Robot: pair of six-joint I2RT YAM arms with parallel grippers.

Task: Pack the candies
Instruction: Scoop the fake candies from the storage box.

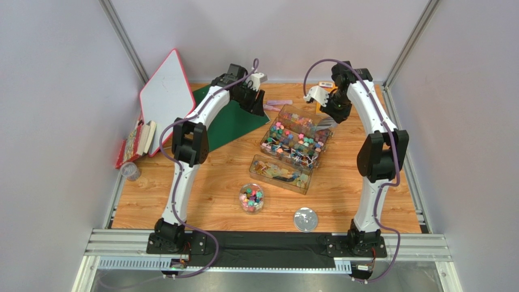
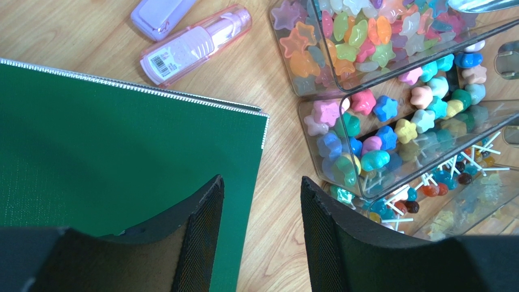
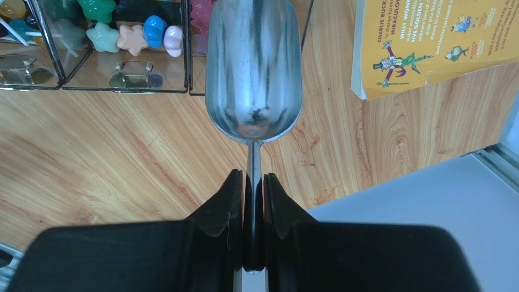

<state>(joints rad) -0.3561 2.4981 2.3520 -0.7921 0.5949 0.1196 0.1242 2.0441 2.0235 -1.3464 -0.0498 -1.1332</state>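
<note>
So the right tool point(image 3: 254, 182) pinches the shiny metal scoop point(image 3: 254, 67) handle, left tool point(image 2: 262, 198) partly open beside multicoloured candies point(image 2: 384, 109) near the tabletop's point(image 2: 73, 30) far edge.

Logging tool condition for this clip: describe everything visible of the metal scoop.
The scoop is shiny bare metal: a deep rounded bowl, empty, on a thin handle. The right claw is shut on that handle, holding it above the wooden table, bowl tip reaching over the clear candy box. Nothing else visibly touches it.

Wooden table point(image 1: 207, 194) boxed in by pale walls point(image 1: 55, 121)
Metal posts point(image 1: 125, 39) run up the back corners; an aluminium rail point(image 1: 116, 246) edges the near side; light is soft, even.
</note>
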